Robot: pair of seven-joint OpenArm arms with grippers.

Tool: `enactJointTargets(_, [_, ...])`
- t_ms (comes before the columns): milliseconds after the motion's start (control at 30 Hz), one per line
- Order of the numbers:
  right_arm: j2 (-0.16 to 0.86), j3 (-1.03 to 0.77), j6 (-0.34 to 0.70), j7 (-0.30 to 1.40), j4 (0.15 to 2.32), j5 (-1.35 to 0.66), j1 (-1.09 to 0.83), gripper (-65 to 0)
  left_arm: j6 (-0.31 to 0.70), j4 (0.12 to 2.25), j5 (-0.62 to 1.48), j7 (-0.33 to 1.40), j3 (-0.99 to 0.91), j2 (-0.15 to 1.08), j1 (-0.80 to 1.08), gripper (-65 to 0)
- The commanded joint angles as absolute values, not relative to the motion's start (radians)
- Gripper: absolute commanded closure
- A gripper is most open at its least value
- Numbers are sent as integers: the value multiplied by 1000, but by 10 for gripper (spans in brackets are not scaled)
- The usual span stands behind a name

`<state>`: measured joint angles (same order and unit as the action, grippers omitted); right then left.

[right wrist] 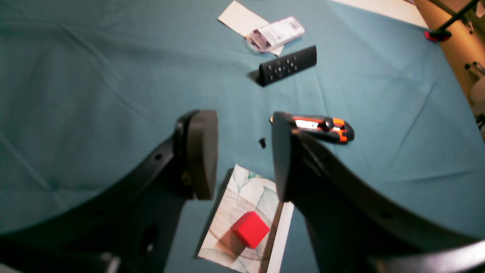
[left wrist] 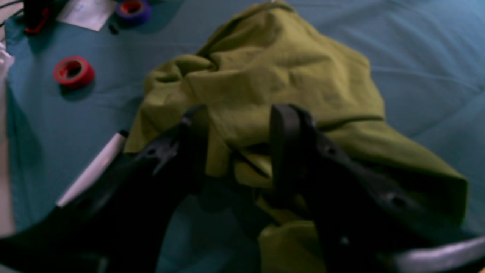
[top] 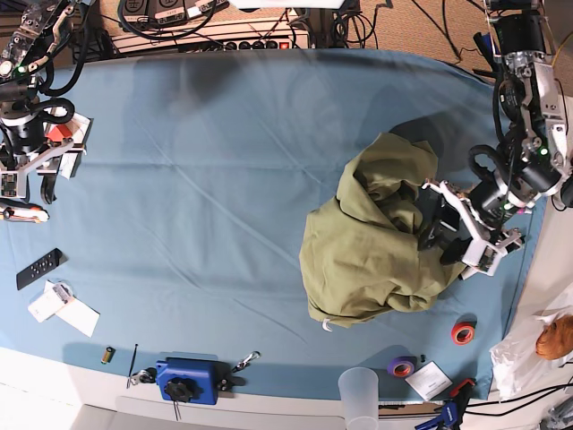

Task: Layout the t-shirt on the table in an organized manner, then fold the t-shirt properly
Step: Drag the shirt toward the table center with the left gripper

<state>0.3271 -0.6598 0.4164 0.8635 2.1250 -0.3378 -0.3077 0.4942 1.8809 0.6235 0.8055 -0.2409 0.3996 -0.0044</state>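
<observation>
While the wide teal-cloth-covered counter (top: 206,161) stretches across the base view, its left edge is crowded: the right claw (top: 34,184) hangs there with its fingers spread and nothing between them, above a patterned card with a small red cube (top: 59,131), an orange-and-black utility knife (top: 24,213) just below it, then a flat black remote control (top: 38,269) and a clear plastic packet on white paper (top: 63,305). Along the near rim sit a blue clamp block (top: 188,380) and, further right, a translucent plastic cup (top: 360,394).

Right of centre lies the large olive-green cotton t-shirt (top: 367,251), bunched in a rumpled heap, not spread flat. The left claw (top: 452,235) is at the heap's right side, held well above the fabric; a red tape roll (top: 463,333) and a purple tape roll (top: 401,365) lie near it on the bare cloth.

The right wrist view shows what the base view keeps small: the red cube (right wrist: 250,229) on its leaf-printed card between the parted fingers, the knife (right wrist: 322,128) beside the right finger (right wrist: 282,151), and the remote (right wrist: 287,66) beyond. The left wrist view, blurred, shows the left claw (left wrist: 237,140) with fingers apart and a fold of the t-shirt (left wrist: 273,76) visible below, between them; it does not pinch the cloth. A white marker pen (left wrist: 94,167) lies beside the hem, hidden in the base view.
</observation>
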Motion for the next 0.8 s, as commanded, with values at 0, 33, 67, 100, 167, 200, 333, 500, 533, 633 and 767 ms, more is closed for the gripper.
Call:
enactJointTargets(0, [346, -667, 412, 838, 2139, -335, -302, -240, 498, 1877, 617, 781, -226, 410, -23, -269])
enactJointTargets(33, [346, -667, 412, 838, 2139, -335, -302, -240, 497, 1857, 587, 766, -204, 410, -26, -269])
enactJointTargets(67, [346, -667, 412, 838, 2139, -336, -302, -240, 497, 1835, 546, 736, -181, 411, -28, -269])
enactJointTargets(100, [346, -667, 412, 838, 2139, -336, -302, -240, 497, 1811, 501, 697, -157, 410, -31, -269])
enactJointTargets(167, [346, -667, 412, 839, 2139, -335, -302, -240, 497, 1765, 413, 621, -117, 411, -36, -269])
enactJointTargets(200, [346, -667, 412, 839, 2139, -335, -302, -240, 497, 1744, 383, 597, -99, 411, -39, -269])
enactJointTargets(333, [346, -667, 412, 838, 2139, -317, -302, -240, 459, 1678, 302, 590, -38, 411, -73, -269])
enactJointTargets(500, [346, -667, 412, 838, 2139, -313, -302, -240, 377, 1622, 218, 590, -12, 411, -132, -269])
enactJointTargets(533, [346, -667, 411, 838, 2139, -313, -302, -240, 378, 1610, 210, 590, -9, 411, -144, -269])
enactJointTargets(633, [346, -667, 412, 838, 2139, -313, -302, -240, 391, 1562, 201, 590, -9, 414, -174, -269])
enactJointTargets(767, [346, -667, 412, 838, 2139, -313, -302, -240, 452, 1499, 201, 594, -9, 413, -186, -269])
